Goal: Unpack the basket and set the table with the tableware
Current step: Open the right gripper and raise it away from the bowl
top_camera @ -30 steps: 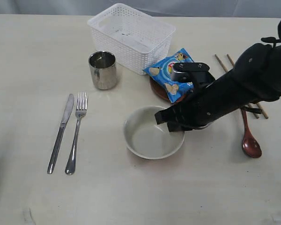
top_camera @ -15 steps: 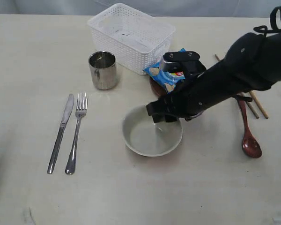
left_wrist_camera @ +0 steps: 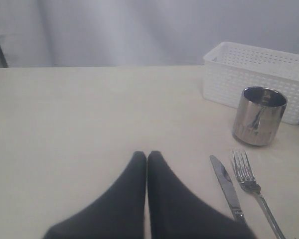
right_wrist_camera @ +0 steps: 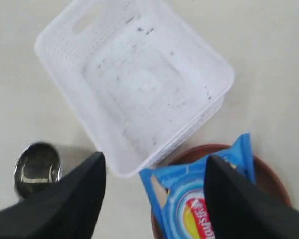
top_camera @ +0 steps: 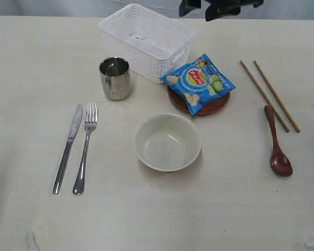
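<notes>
The white basket [top_camera: 146, 39] stands empty at the back of the table [top_camera: 225, 209]. Laid out on the table are a steel cup [top_camera: 115, 78], knife [top_camera: 68, 149], fork [top_camera: 85, 146], cream bowl [top_camera: 167, 142], wooden chopsticks [top_camera: 269, 95] and a dark wooden spoon [top_camera: 276, 144]. The reddish-brown plate [top_camera: 214, 107] lies under a blue crisp bag [top_camera: 197, 82]. My right gripper [top_camera: 220, 8] hangs high at the back, open and empty, above the basket [right_wrist_camera: 139, 84] and the bag [right_wrist_camera: 199, 199]. My left gripper [left_wrist_camera: 147, 157] is shut and empty, over bare table short of the knife [left_wrist_camera: 228, 188] and cup [left_wrist_camera: 259, 115].
A grey curtain backs the table's far edge. The crisp bag covers most of the plate [right_wrist_camera: 269, 179]. The fork [left_wrist_camera: 251, 181] lies beside the knife. The left arm does not show in the exterior view.
My right gripper opened and let go of the bowl's rim, then rose and drew back to the far edge above the basket. The bowl stayed on the table, shifted slightly left.
</notes>
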Action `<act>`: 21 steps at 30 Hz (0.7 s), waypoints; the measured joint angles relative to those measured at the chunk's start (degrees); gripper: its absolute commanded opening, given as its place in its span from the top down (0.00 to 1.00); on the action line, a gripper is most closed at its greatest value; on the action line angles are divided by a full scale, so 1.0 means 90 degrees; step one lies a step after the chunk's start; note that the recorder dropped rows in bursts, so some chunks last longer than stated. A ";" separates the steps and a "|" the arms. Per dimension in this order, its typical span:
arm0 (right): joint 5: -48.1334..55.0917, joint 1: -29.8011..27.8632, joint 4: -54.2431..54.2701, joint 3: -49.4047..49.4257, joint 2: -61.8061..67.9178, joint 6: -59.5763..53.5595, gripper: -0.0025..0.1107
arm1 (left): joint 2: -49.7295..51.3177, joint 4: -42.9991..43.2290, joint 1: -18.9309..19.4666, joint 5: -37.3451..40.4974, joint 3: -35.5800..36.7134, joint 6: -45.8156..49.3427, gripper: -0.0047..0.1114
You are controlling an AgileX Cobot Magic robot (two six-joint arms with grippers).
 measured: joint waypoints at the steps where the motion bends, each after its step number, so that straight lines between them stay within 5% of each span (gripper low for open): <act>1: 0.0208 -0.0168 0.0003 -0.0309 0.0295 0.0215 0.50 | 0.0000 0.0000 0.0000 0.0000 0.0000 0.0000 0.96; 8: 0.1635 -0.0817 0.0752 -0.2208 0.2229 0.0443 0.50 | 0.0000 0.0000 0.0000 0.0000 0.0000 0.0000 0.96; 21: 0.1972 -0.0757 0.1856 -0.4875 0.4363 0.0909 0.50 | 0.0000 0.0000 0.0000 0.0000 0.0000 0.0000 0.96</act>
